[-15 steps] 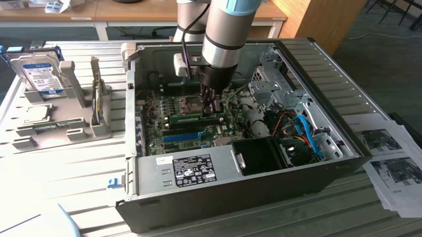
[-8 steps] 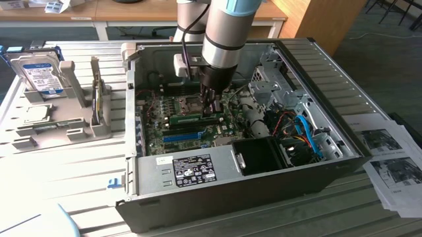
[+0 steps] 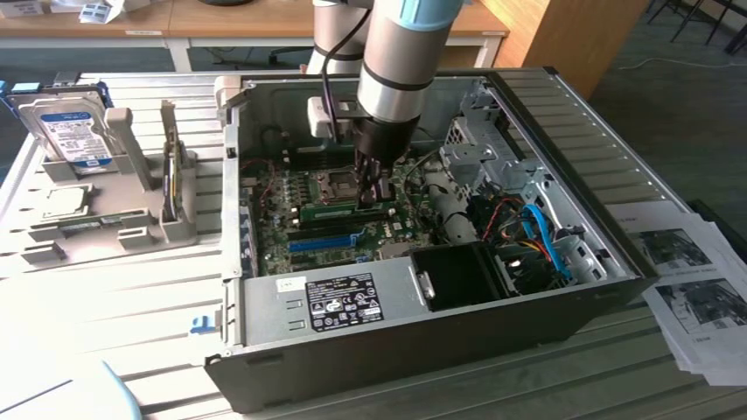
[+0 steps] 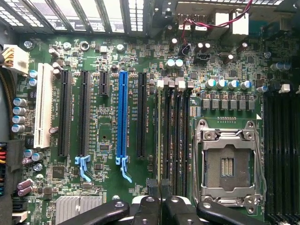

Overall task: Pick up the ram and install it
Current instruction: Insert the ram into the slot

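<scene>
Hangs almost plumb from the upper middle of the exterior frame, by way of a silver-sleeved arm (image 3: pixel 391 79) narrowing to a black wrist, with a white box fixed on the side toward the exterior view's left. Reaches past the rim of the open computer case (image 3: pixel 408 350) at frame centre, well inside. Ends in the gripper (image 3: pixel 376 199) right down at the motherboard (image 3: pixel 275 232), tips pointing straight down.

Pinches the ram (image 3: pixel 336 211) near one end. In the wrist view, black fingers (image 4: pixel 151 204) drawn nearly together, with just a thin dark line between. Holds that green stick level and on edge at the centre of the exterior frame, stretched from the fingertips toward the exterior view's left, just below the CPU socket (image 3: pixel 341 185) and above the blue slot (image 3: pixel 324 242). Cannot tell whether seated in a memory slot or only resting on top.

Looks straight onto the board in the wrist view: blue slot (image 4: pixel 123 112) with black slots on either side, a white slot (image 4: pixel 45 105), the CPU socket (image 4: pixel 227 164), and a bank of black memory slots (image 4: pixel 178 136) roughly in line with the fingers.

Off at the upper left of the exterior frame, well apart from the case: a grey holder (image 3: pixel 175 232) with an upright hard drive (image 3: pixel 70 131). At the lower right, printed sheets (image 3: pixel 701 289).
</scene>
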You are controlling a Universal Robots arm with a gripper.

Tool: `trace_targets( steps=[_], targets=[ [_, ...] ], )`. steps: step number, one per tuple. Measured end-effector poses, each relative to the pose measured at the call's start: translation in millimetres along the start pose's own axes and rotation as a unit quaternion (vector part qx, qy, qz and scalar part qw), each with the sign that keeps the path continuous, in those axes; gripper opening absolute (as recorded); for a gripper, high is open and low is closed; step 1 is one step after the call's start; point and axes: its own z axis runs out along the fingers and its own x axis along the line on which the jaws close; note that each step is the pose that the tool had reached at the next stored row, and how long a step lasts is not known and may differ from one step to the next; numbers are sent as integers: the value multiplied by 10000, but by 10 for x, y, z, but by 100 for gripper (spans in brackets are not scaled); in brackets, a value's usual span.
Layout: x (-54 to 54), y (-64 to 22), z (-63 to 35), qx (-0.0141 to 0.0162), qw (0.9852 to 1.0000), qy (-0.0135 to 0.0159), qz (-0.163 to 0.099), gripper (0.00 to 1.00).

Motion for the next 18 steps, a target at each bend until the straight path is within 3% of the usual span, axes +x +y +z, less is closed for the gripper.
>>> trace_targets(
  steps=[18],
  targets=[
    [-6,-1,12,0,10000,0,15,11]
  ],
)
